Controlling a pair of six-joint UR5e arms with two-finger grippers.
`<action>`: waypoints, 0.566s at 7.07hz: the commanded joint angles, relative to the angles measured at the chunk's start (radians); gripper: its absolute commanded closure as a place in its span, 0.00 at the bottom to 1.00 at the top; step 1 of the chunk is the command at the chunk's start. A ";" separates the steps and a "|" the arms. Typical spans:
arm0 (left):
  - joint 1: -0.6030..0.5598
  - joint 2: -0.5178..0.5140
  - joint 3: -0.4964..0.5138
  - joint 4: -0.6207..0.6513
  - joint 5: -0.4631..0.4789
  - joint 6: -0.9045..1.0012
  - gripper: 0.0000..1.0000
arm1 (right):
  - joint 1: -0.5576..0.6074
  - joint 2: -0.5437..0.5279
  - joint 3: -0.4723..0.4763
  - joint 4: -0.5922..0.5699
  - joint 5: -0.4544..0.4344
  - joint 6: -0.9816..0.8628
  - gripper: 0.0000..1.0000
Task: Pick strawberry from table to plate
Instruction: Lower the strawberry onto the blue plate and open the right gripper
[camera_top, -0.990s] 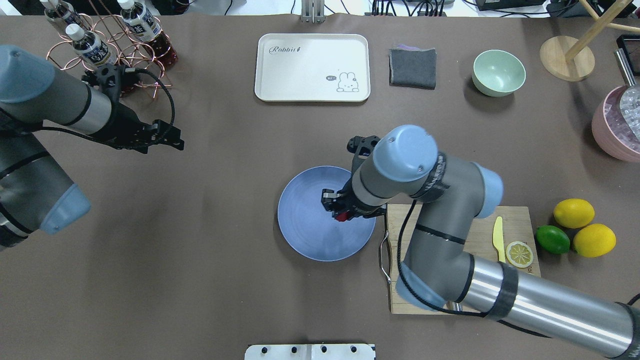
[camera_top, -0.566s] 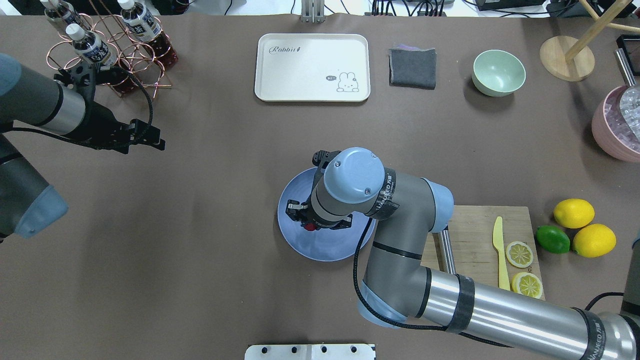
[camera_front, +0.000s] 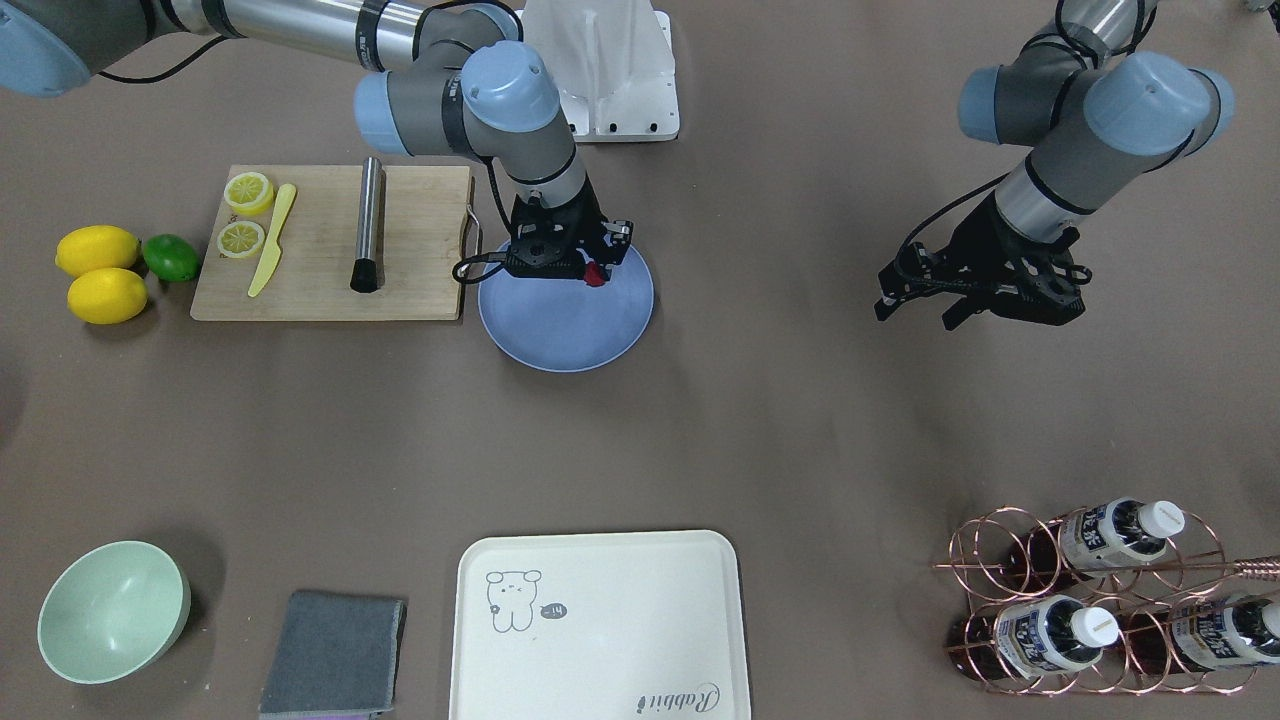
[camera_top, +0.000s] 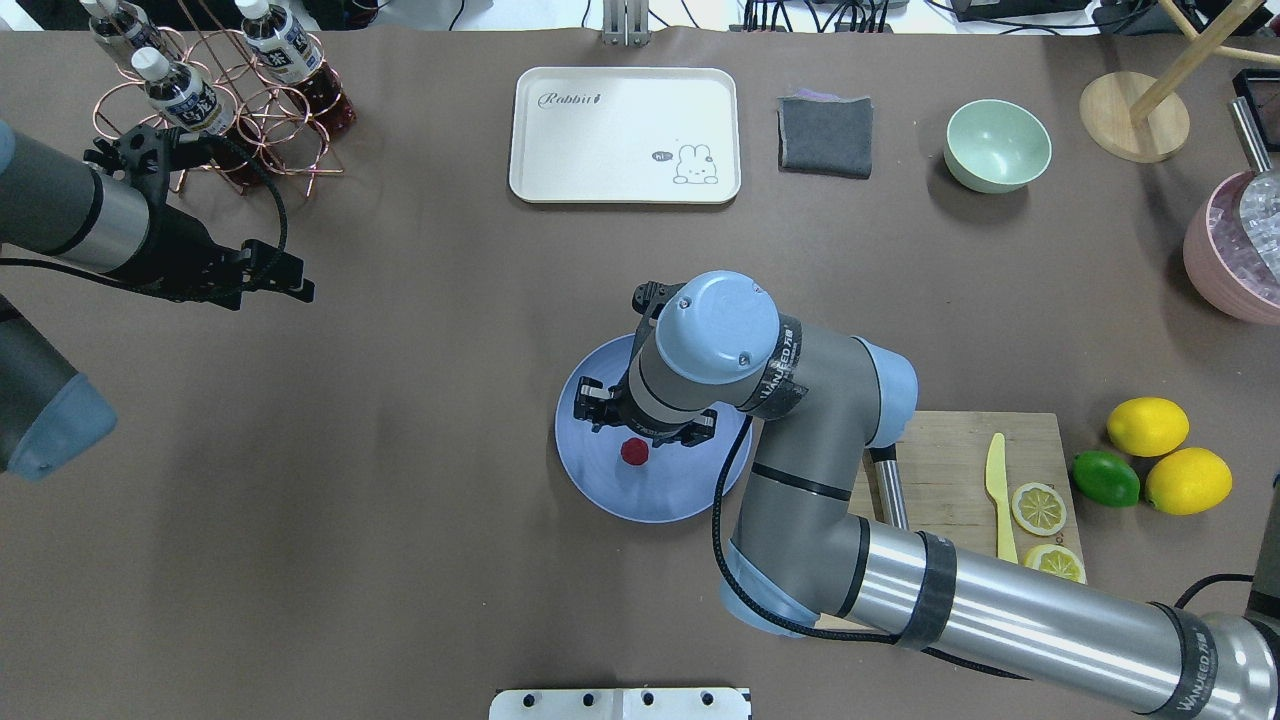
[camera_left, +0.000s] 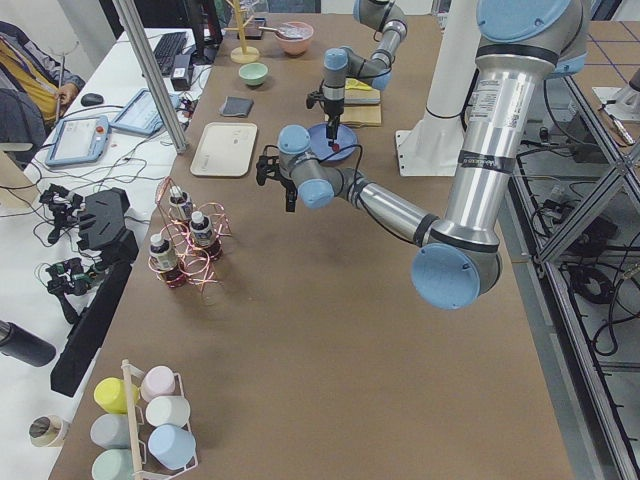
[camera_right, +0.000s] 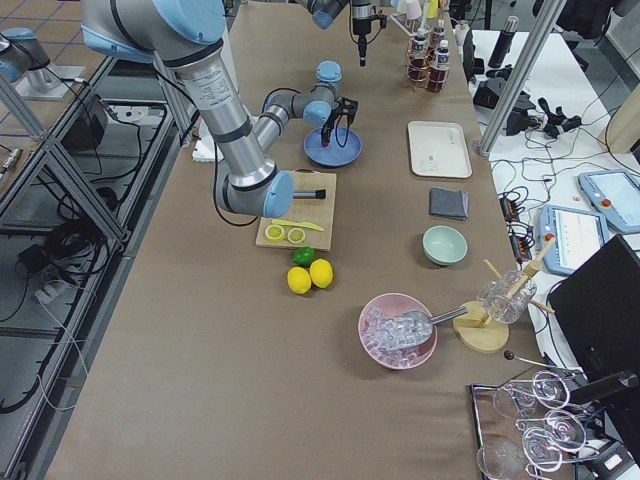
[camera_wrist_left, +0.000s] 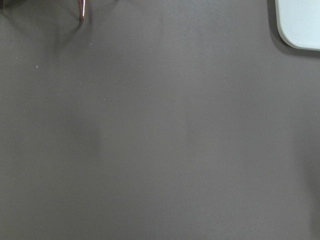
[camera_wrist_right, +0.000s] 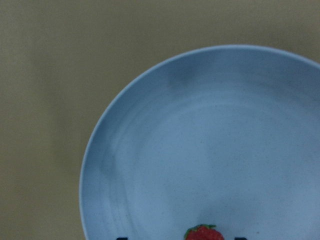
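The small red strawberry (camera_top: 633, 451) lies on the blue-lavender plate (camera_top: 655, 500) in the middle of the brown table (camera_top: 400, 450). My right gripper (camera_top: 645, 430) hangs just above it, open. In the right wrist view the strawberry (camera_wrist_right: 204, 233) sits at the bottom edge between two dark fingertips (camera_wrist_right: 120, 238) that stand apart from it. The front-facing view shows the strawberry (camera_front: 595, 273) on the plate (camera_front: 570, 330) right beside the gripper. My left gripper (camera_top: 303, 278) hovers open and empty over bare table at the far left, near the bottle rack.
A wooden cutting board (camera_top: 950, 450) with a yellow knife, lemon slices and a metal rod lies right of the plate. Two lemons (camera_top: 1147, 425) and a lime (camera_top: 1105, 478) sit beyond it. At the back are a cream tray (camera_top: 625, 135), grey cloth (camera_top: 826, 135), green bowl (camera_top: 997, 145) and bottle rack (camera_top: 220, 90).
My right gripper carried the strawberry left over the plate, then opened, leaving the berry on the plate. My left arm drew back to the left.
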 joint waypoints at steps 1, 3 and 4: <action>-0.089 -0.004 0.008 0.005 -0.073 0.063 0.03 | 0.111 -0.064 0.189 -0.176 0.085 -0.046 0.00; -0.286 0.028 -0.013 0.186 -0.196 0.395 0.03 | 0.376 -0.230 0.313 -0.223 0.262 -0.343 0.00; -0.371 0.036 -0.016 0.295 -0.218 0.567 0.03 | 0.498 -0.308 0.309 -0.223 0.334 -0.539 0.00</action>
